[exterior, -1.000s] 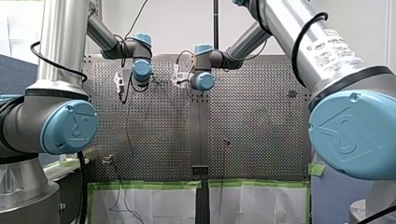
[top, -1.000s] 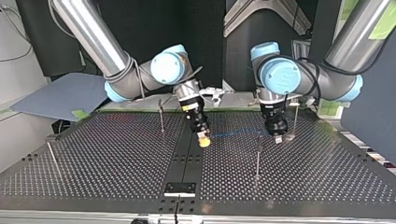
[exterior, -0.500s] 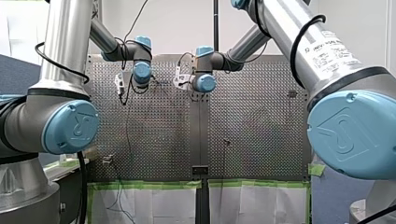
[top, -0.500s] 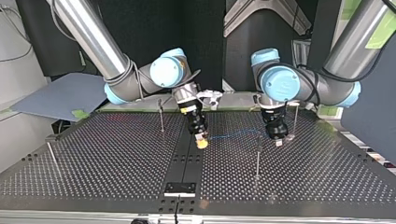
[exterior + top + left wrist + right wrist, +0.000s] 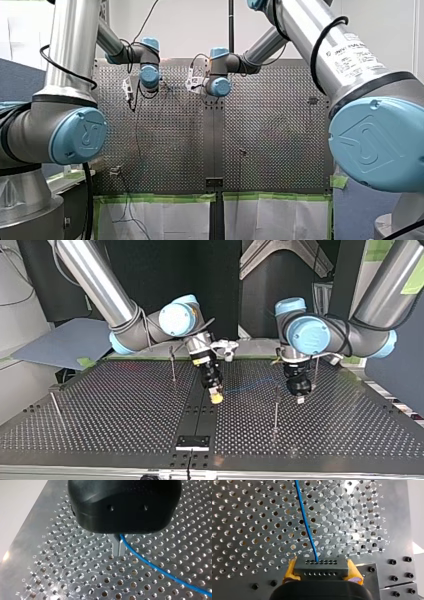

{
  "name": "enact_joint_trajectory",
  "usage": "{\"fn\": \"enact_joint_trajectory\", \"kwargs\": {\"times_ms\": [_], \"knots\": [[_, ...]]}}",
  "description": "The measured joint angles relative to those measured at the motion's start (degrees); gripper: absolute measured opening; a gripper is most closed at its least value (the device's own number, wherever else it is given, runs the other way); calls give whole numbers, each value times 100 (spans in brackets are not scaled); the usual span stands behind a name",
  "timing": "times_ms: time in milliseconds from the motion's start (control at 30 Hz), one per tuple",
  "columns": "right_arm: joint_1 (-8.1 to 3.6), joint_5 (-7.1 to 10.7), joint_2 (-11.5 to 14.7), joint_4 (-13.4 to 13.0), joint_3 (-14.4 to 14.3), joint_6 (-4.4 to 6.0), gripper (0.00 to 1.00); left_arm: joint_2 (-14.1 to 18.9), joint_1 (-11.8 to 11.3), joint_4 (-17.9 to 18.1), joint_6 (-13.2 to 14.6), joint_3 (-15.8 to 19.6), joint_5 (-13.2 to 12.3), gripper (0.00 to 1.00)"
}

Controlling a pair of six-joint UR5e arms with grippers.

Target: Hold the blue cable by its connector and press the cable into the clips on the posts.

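My right pincer (image 5: pixel 322 565) is clamped on the connector (image 5: pixel 321 569), its yellow pads (image 5: pixel 290 571) squeezing the two short ends of the dark block. The blue cable (image 5: pixel 305 520) leaves the middle of the connector's face and runs straight ahead over the perforated desk (image 5: pixel 125 410). My left pincer (image 5: pixel 118 547) has its metal fingers (image 5: pixel 115 548) drawn together, and the cable comes out from beside them, so I judge it pinched there.

In the top view the cable spans from my right pincer toward 2 o'clock, then reaches my left pincer at about 3 o'clock. A post (image 5: pixel 276 410) stands between the two, just at 9 o'clock of my left pincer.

The cable looks thin, light and limp. It should bend and sag wherever it is not held taut, and I would expect it to slip sideways off a clip unless tensioned. The connector is the rigid part and the sound place to grip.

Only the right wrist view shows the hold on the connector, and only the top view shows the posts against the cable's span. The clips are too small to make out anywhere. The front view shows neither the cable nor either grip clearly.
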State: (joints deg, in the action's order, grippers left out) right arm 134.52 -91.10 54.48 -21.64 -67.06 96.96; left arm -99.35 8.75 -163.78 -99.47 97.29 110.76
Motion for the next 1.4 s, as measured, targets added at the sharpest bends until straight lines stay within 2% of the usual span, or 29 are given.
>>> {"fn": "enact_joint_trajectory", "kwargs": {"times_ms": [267,533,767,1000,1067,1100,1167,1200,1233,1267,1300,1333,1400], "knots": [[-50,19,-164,33,171,0,0,-15,-128,9,-138,-70,-263,0],[-132,28,-255,28,304,0,0,-125,-194,-33,-409,-277,-586,0],[-239,37,-259,33,393,0,0,-225,-252,-77,-468,-350,-634,0],[-258,46,-260,60,398,0,0,-230,-317,-73,-461,-352,-642,0],[-257,48,-259,80,399,-3,0,-230,-330,-50,-443,-353,-654,25],[-259,47,-258,97,399,-5,0,-230,-333,-38,-434,-353,-669,25],[-259,48,-258,123,399,-7,0,-230,-338,-21,-410,-353,-705,44],[-259,48,-258,138,400,-9,0,-230,-340,-20,-392,-353,-716,44],[-259,48,-257,148,400,-12,0,-230,-341,-23,-358,-353,-728,71],[-259,48,-257,158,399,-13,0,-230,-342,-28,-327,-353,-733,86],[-259,48,-257,167,400,-13,0,-229,-343,-37,-293,-354,-737,86],[-259,48,-257,172,401,-12,0,-229,-341,-47,-244,-354,-743,100],[-259,48,-257,181,401,-11,0,-229,-332,-68,-184,-354,-741,100]]}}
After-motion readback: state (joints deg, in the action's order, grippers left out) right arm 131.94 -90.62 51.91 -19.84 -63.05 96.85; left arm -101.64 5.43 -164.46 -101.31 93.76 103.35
